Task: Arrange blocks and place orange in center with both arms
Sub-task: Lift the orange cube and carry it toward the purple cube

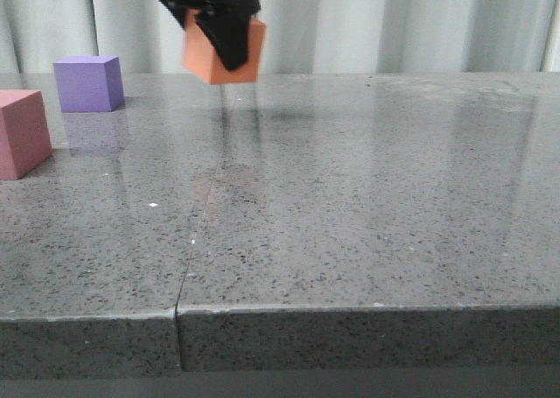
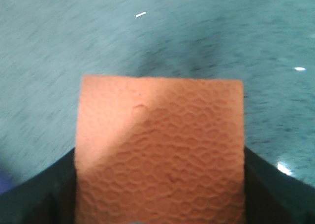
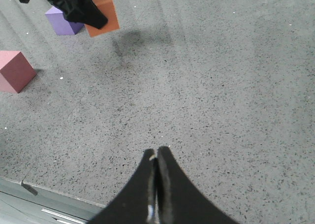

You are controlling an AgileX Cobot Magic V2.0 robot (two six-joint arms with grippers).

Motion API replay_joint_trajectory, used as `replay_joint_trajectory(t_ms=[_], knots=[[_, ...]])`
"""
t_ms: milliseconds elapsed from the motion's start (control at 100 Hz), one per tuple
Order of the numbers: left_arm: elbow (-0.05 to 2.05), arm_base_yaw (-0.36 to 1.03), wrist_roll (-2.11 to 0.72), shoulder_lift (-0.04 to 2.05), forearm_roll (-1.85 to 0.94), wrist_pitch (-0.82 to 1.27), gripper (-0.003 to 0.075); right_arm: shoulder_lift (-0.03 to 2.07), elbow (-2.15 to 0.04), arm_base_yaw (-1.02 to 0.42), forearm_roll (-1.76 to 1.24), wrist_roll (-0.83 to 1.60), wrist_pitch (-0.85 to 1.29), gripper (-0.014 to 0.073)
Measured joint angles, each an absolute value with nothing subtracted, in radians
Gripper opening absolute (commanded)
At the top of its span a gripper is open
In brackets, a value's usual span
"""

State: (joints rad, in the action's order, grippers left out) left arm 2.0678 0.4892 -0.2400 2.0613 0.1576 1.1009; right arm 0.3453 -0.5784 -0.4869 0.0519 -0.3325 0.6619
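My left gripper is shut on the orange cube and holds it in the air above the far part of the table. The cube fills the left wrist view between the dark fingers, and it shows in the right wrist view too. The purple cube stands on the table at the far left, also in the right wrist view. The pink cube stands at the left edge, nearer than the purple one, also in the right wrist view. My right gripper is shut and empty above the table's front part.
The grey speckled table has a seam running to its front edge. A pale curtain hangs behind the table. The table's front edge shows in the right wrist view.
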Motion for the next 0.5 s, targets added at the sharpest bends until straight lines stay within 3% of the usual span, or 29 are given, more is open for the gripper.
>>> replay_joint_trajectory(t_ms=[210, 500], knots=[[2.068, 0.428, 0.000, 2.004, 0.195, 1.129, 0.0314, 0.345, -0.578, -0.487, 0.052, -0.333, 0.662, -0.0037], [2.069, 0.256, 0.068, 1.950, 0.068, 1.209, 0.0314, 0.345, -0.578, -0.487, 0.052, -0.333, 0.662, -0.0037]])
